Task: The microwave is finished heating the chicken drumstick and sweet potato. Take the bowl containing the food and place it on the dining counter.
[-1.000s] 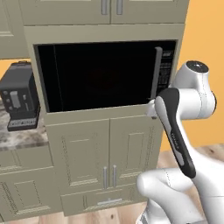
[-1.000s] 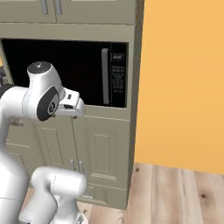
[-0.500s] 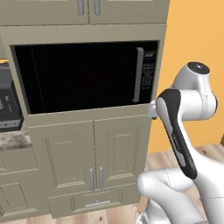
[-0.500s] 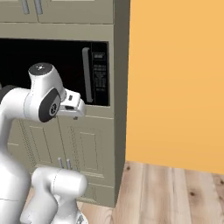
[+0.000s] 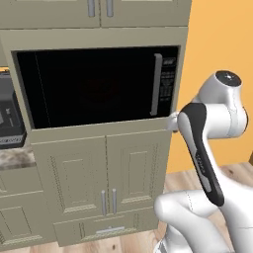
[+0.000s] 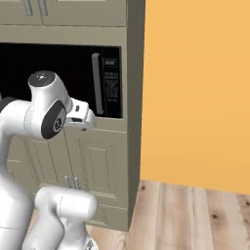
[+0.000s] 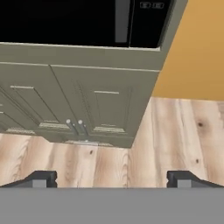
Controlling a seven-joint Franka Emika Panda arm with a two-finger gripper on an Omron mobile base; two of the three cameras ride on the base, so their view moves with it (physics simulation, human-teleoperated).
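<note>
The microwave (image 5: 94, 86) sits built into tall beige cabinetry with its glossy black door shut. Its grey bar handle (image 5: 157, 84) and button panel (image 5: 168, 81) are on the right side; the handle (image 6: 96, 83) also shows in the right base view. Behind that door the bowl and the food are hidden. The dining counter is out of view. My gripper (image 7: 111, 179) is open and holds nothing; it points down at the lower cabinet doors (image 7: 74, 109) and the floor, below and in front of the microwave's right end. My hand (image 6: 78, 114) hangs just before the microwave's lower edge.
A dark grey coffee machine (image 5: 9, 116) stands on a marbled worktop (image 5: 15, 157) at the left. An orange wall (image 6: 195, 88) runs to the right of the cabinet. Wooden floor (image 6: 195, 215) lies open to the right of the cabinet.
The base has driven to the right, so the whole scene has slid left in both base views; most of that shift came early. The arm has drawn back and down a little; the jaws are open.
</note>
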